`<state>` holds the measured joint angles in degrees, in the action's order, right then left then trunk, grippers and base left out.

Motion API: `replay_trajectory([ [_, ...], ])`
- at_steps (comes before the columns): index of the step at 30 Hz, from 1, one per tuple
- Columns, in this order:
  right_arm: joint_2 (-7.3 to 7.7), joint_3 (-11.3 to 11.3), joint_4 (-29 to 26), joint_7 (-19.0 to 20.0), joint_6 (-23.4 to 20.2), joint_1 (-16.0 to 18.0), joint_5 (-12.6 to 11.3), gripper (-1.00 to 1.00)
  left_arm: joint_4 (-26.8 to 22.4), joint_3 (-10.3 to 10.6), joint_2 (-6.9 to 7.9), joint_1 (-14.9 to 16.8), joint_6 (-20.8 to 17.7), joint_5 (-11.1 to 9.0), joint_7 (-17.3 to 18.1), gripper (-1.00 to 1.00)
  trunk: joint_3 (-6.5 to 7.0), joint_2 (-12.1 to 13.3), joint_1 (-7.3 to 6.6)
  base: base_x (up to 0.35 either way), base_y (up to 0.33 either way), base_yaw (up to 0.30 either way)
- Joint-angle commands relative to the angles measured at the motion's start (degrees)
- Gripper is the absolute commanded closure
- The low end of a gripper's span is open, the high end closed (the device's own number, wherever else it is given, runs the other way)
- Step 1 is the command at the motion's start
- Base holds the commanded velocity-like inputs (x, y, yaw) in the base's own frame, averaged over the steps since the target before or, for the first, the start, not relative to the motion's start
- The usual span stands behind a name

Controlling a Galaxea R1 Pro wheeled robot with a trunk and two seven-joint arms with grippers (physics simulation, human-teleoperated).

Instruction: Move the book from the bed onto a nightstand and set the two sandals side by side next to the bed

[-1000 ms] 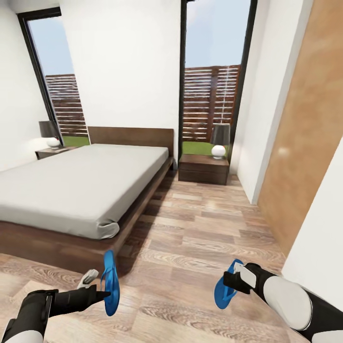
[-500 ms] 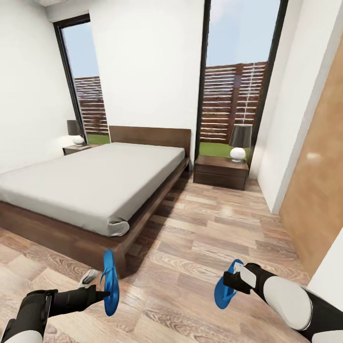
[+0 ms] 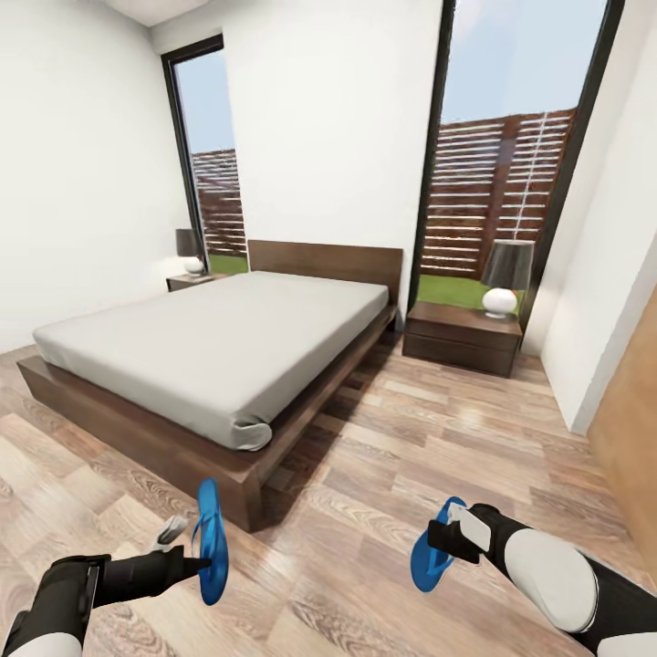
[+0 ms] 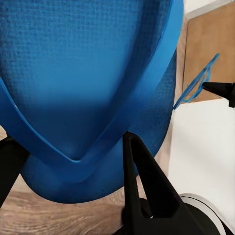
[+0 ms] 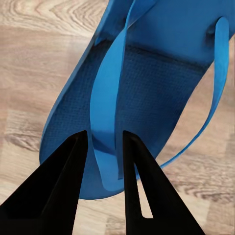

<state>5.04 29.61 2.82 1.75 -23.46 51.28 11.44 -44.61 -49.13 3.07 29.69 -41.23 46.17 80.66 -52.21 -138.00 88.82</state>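
Observation:
Each of my grippers holds one bright blue sandal above the plank floor. My left gripper (image 3: 196,563) is shut on a sandal (image 3: 211,540) held on edge near the bed's foot corner; up close its sole (image 4: 83,73) sits between the fingers (image 4: 142,176). My right gripper (image 3: 443,538) is shut on the other sandal (image 3: 429,555), pinching its strap (image 5: 105,112). The bed (image 3: 219,342) with its grey mattress stands ahead to the left. One nightstand (image 3: 461,338) is at its right, another (image 3: 187,280) at its far left. The book is out of view.
A lamp (image 3: 505,278) stands on the right nightstand and another lamp (image 3: 190,248) on the left one. Tall black-framed windows flank the headboard. A white wall (image 3: 593,310) and a brown wooden panel (image 3: 634,438) bound the right side. Open plank floor (image 3: 401,447) runs along the bed's right side.
The whole head view has swung, so the bed and nightstands sit further right and more of the bed's left side shows. Both grippers hold their sandals as before.

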Motion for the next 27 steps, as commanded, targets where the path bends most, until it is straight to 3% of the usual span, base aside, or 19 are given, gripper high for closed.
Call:
replay_trajectory([
  [1,0.05,0.4,0.1,0.3,-0.1,0.1,0.5,1.0,0.0,-0.3,-0.04,0.1,-0.6,0.6,0.5,1.0,-0.06,0.0,0.0,0.099,-0.108,0.263],
  [27,-0.71,0.4,0.1,0.3,-0.1,0.1,0.6,1.0,0.0,-0.3,0.0,0.1,-0.6,0.6,0.5,1.0,-0.06,0.0,0.0,0.099,-0.109,0.263],
])
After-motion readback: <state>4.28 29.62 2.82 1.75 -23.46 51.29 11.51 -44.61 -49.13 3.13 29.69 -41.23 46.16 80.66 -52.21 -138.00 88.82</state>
